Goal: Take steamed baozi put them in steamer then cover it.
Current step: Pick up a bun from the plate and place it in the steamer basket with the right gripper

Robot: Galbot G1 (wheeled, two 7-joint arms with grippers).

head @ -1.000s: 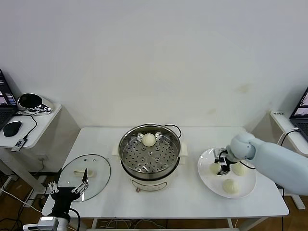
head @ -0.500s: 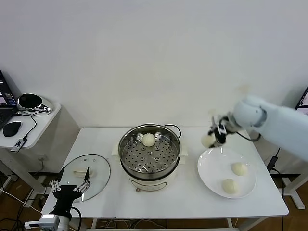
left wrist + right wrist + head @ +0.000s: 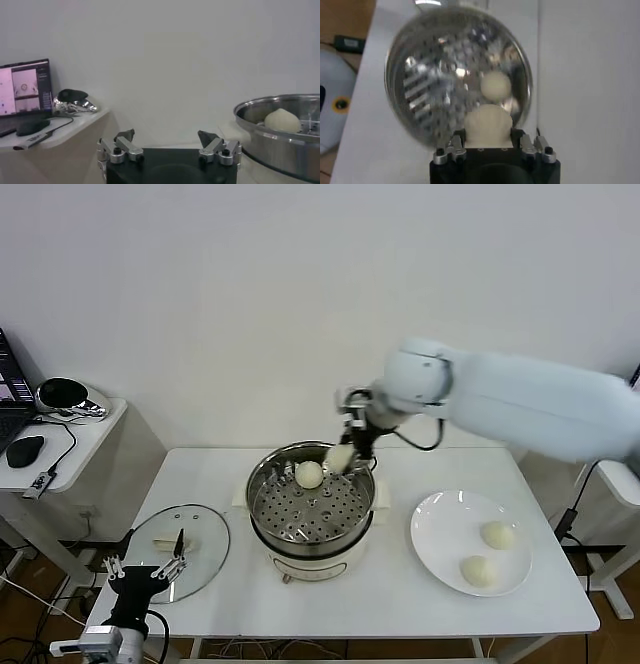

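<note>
while the right claw (image 3: 347,452) grips a baozi (image 3: 488,124), its fingertips stay hidden.

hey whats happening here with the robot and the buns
The right pincer holds a baozi above the back rim of the steamer, where one bun already sits on the perforated tray. Two more buns wait on the white plate to the right. The glass cover lies on the table to the left of the steamer, not yet on. The left pincer is open and parked low at the table's front left corner, by the cover.
</note>
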